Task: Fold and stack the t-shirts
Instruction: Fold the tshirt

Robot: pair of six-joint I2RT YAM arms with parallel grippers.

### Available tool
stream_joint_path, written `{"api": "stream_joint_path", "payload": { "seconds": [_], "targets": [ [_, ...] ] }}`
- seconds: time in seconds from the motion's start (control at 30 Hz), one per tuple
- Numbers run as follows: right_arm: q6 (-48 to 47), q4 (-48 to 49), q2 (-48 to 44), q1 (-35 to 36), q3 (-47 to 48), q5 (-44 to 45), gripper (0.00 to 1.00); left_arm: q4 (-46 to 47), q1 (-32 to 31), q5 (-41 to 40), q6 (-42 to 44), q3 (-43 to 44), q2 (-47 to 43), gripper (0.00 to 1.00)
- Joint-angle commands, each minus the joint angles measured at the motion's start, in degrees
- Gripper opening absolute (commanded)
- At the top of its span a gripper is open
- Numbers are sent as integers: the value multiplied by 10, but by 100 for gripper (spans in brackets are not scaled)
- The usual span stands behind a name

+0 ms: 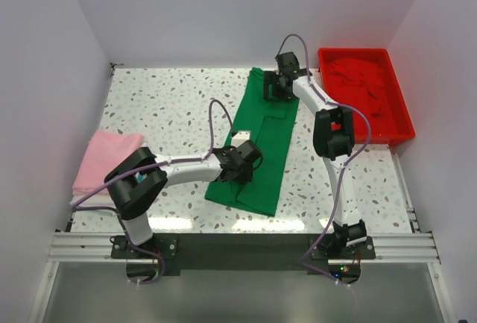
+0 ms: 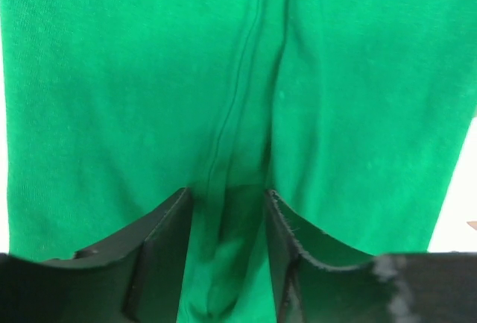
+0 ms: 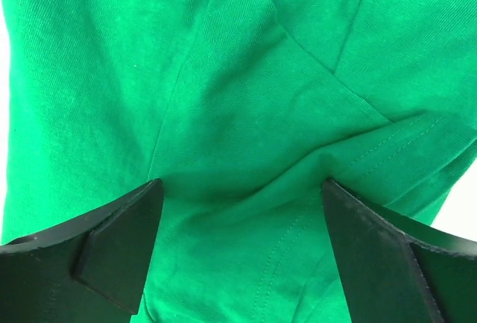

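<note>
The bright green t-shirt (image 1: 262, 140) lies folded in a long strip down the middle of the table. My left gripper (image 1: 238, 168) is down on its near part. In the left wrist view its jaws (image 2: 227, 192) are about half open and opening over the green cloth (image 2: 223, 114). My right gripper (image 1: 276, 86) is down on the shirt's far end. In the right wrist view it (image 3: 242, 183) is wide open, fingertips pressed on the green cloth (image 3: 246, 99), which wrinkles between them. The pink t-shirt (image 1: 104, 162) lies folded at the left edge. The red t-shirt (image 1: 358, 77) lies crumpled in the tray.
A rigid red plastic tray (image 1: 402, 125) stands at the back right. White walls enclose the speckled table (image 1: 164, 107) on three sides. Purple cables loop over both arms.
</note>
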Motion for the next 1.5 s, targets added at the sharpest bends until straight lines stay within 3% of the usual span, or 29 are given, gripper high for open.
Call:
{"api": "stream_joint_path", "payload": {
  "seconds": [0.0,0.17,0.3,0.43,0.53,0.7,0.93,1.13,1.47],
  "targets": [
    [-22,-9,-50,-9,28,1,91,-5,0,21,12,25,-49,49],
    [3,-26,-129,-5,-21,31,92,-40,14,-16,25,27,-101,54],
    [43,-10,-232,14,-150,47,92,-31,71,-14,11,-65,-201,56],
    [91,19,-373,74,-343,59,86,2,104,15,0,-155,-265,56],
    [127,63,-527,131,-561,95,79,15,104,30,-16,-209,-298,55],
    [211,76,-671,210,-767,93,68,50,104,47,-35,-290,-348,54],
    [294,73,-802,256,-897,98,63,70,104,57,-39,-326,-381,53],
    [343,48,-893,269,-949,88,63,89,104,66,-43,-343,-375,52],
    [387,-1,-954,271,-989,63,62,124,85,87,-48,-369,-348,49]
  ]
}}
